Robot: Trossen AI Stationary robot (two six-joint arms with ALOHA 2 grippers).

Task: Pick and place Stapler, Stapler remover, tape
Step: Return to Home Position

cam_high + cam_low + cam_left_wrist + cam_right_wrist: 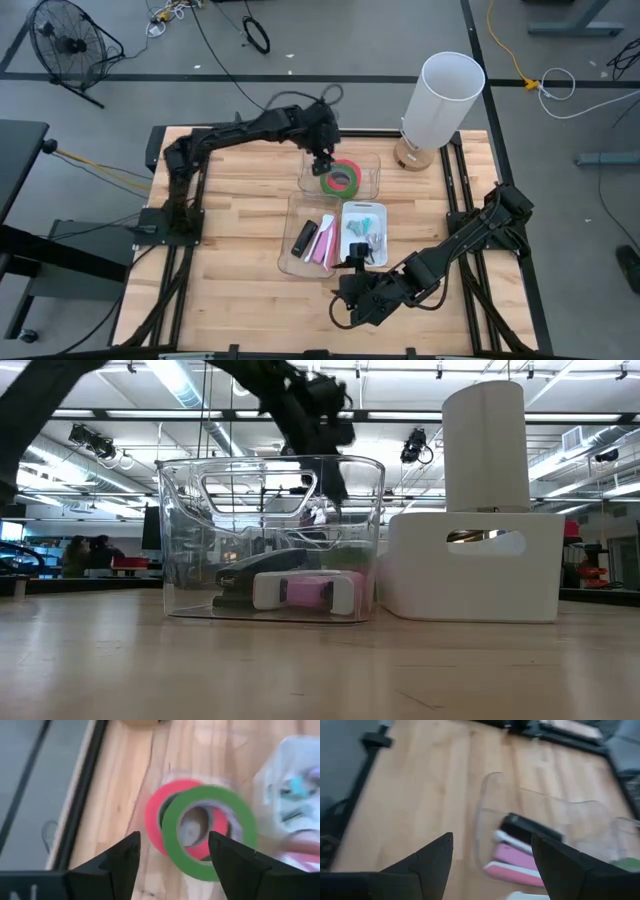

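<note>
Left end effector [172, 845]: part open, empty, over green tape ring [215, 792] and red-pink tape ring [154, 817] in clear plastic bin [374, 170]; sorting apparently complete.

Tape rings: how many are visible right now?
2. A red-pink ring lies in the clear bin at the top in the high view, and a green ring lies on it, overlapping. Another could be hidden underneath.

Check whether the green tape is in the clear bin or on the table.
In: the green tape lies on the red tape inside the clear bin, below the open left gripper.
</note>
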